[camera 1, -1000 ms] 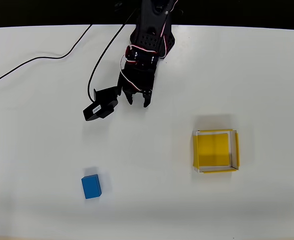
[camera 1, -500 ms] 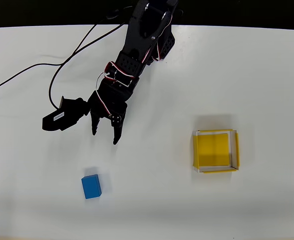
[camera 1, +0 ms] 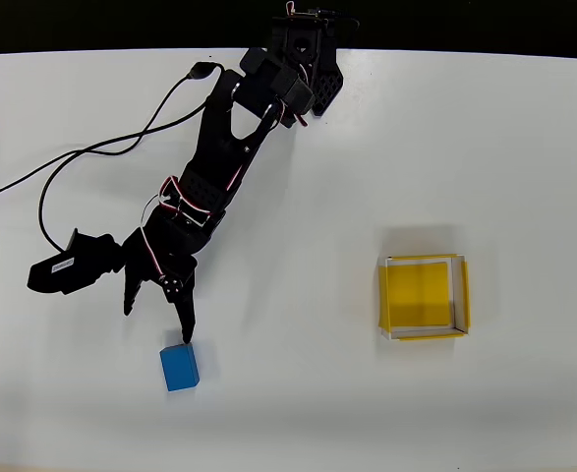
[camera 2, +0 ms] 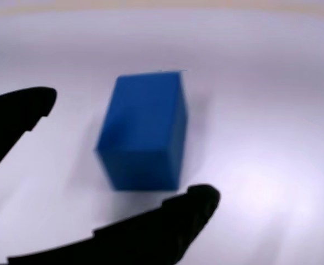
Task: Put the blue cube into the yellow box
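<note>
Jaws of the black gripper (camera 1: 157,320) are spread apart just above the small bright-blue cube (camera 1: 179,368), nothing being held.

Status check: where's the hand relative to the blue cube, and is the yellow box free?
Hand open, just above the blue cube, not gripping. Cube on the table. Yellow box empty, off to the right in the overhead view. Nothing in between.
</note>
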Controlling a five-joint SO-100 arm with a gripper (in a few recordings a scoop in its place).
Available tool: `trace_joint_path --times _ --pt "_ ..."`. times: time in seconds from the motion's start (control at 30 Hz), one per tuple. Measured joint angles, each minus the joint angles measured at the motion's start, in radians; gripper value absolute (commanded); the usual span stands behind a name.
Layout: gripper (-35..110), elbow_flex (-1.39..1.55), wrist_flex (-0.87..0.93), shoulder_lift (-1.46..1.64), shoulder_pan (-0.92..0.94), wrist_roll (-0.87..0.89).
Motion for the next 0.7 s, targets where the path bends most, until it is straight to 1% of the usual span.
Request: trace_joint_path --times 0.3,0.7 --pt "53 -0.250 -0.077 -0.249 -0.043 0.018" --pt "53 -0.316 -0.158 -0.383 -0.117 0.015"
